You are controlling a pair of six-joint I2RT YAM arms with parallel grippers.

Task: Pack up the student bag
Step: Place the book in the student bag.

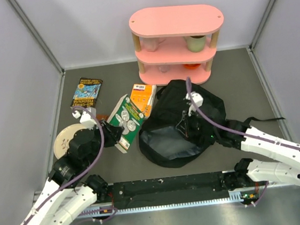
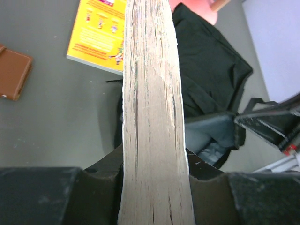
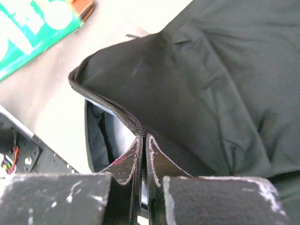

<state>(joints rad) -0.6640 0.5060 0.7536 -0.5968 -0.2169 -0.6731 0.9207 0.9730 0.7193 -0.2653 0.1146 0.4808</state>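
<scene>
The large, soft black fabric backpack lies slumped slightly right of the middle of the grey table. Its zippered mouth gapes towards the near edge, and a black strap trails towards the right edge.

Not much room in the middle: the backpack sprawls right up to the pink shelf, with the orange book just beside its left edge. The green book in our left hand stands tilted next to the bag's mouth, a narrow gap under the rim our right hand pinches. Bare counter shows far right, and between the blue book and the shelf.
</scene>
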